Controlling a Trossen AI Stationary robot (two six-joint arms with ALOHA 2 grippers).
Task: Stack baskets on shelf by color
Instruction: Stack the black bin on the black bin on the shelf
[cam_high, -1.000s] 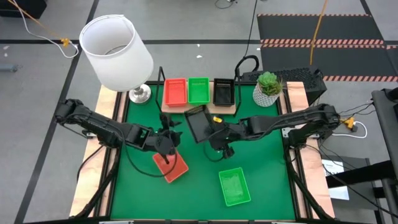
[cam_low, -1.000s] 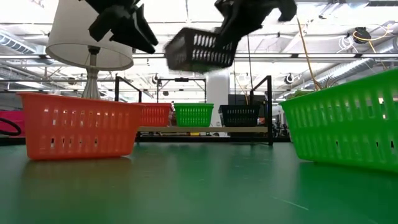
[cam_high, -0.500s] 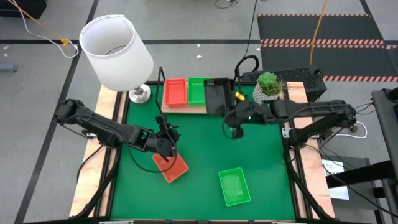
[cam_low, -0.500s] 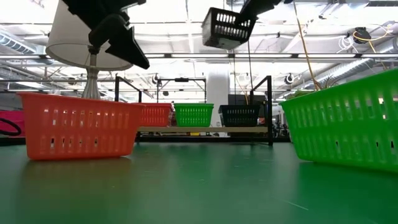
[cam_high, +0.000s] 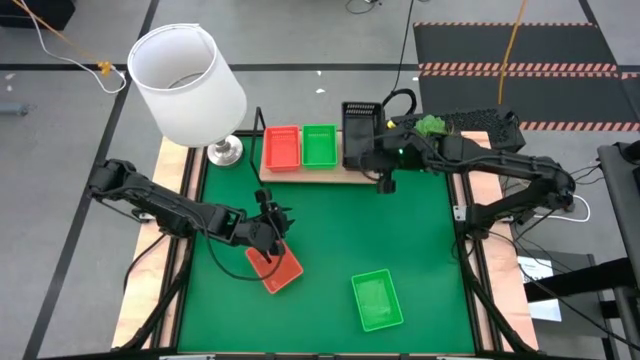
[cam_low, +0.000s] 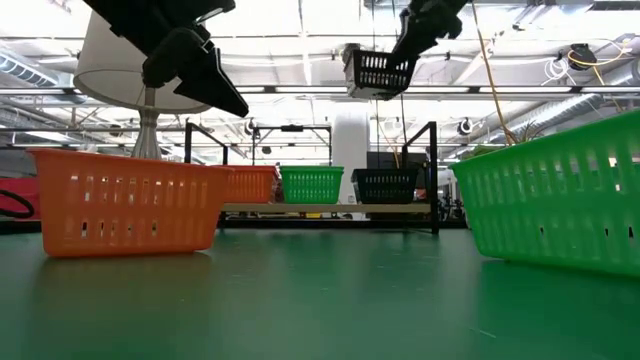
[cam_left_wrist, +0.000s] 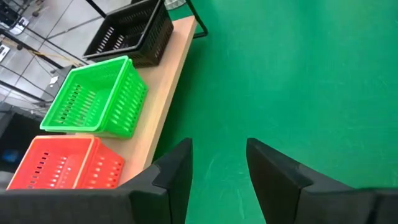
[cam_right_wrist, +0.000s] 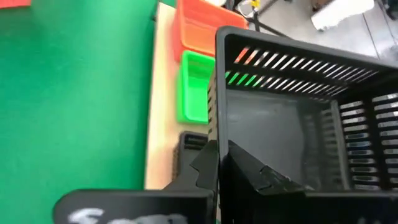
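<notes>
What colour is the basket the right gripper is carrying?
Black basket; the low view shows it best.

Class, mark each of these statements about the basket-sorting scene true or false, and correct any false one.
1. The right hand holds a black basket in the air. True.
2. The shelf carries only green baskets. False: it carries red, green and black ones.
3. A green basket lies on the mat, near the front. True.
4. The left hand grips the orange-red basket. False: its fingers stand apart, holding nothing.
</notes>
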